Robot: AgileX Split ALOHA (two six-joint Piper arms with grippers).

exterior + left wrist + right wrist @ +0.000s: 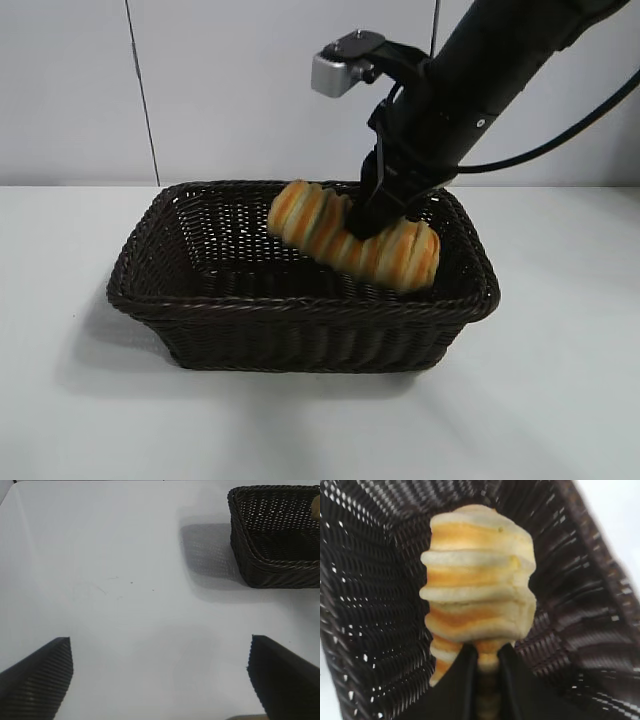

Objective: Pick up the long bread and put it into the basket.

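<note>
The long bread (350, 235), golden-tan with orange stripes, hangs tilted over the inside of the dark brown wicker basket (300, 330), toward its right half. My right gripper (365, 222) is shut on the bread near its middle and holds it at about rim height. In the right wrist view the bread (477, 580) sits squeezed between the two black fingers (457, 680), with the basket's weave (370, 605) all around. My left gripper (160, 680) is open and empty over bare table, off to the side of the basket (275, 545); it does not show in the exterior view.
The basket stands in the middle of a white table (80, 420), in front of a pale wall. Bare table lies around it on all sides. The right arm (490, 80) slants down from the upper right with a cable trailing behind.
</note>
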